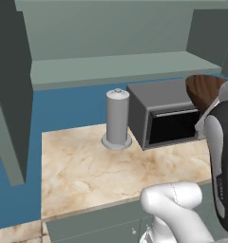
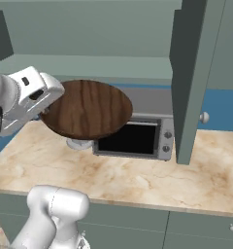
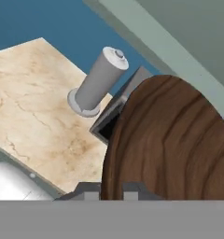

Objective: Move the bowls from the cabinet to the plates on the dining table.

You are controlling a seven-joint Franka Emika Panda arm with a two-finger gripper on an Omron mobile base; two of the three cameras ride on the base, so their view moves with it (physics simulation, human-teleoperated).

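Note:
My gripper is shut on the rim of a dark brown wood-grain bowl, which hangs tilted in the air above the counter, in front of the toaster oven. From the hand view the bowl rises edge-on just beyond my fingertips. In the left base view the bowl peeks out behind my arm. The grey-green cabinet stands open above, its pale green shelf bare where I can see it. The plates and the dining table are out of view.
A grey toaster oven and a grey upright cylinder stand on the marble counter. An open cabinet door hangs to the right, another door to the left.

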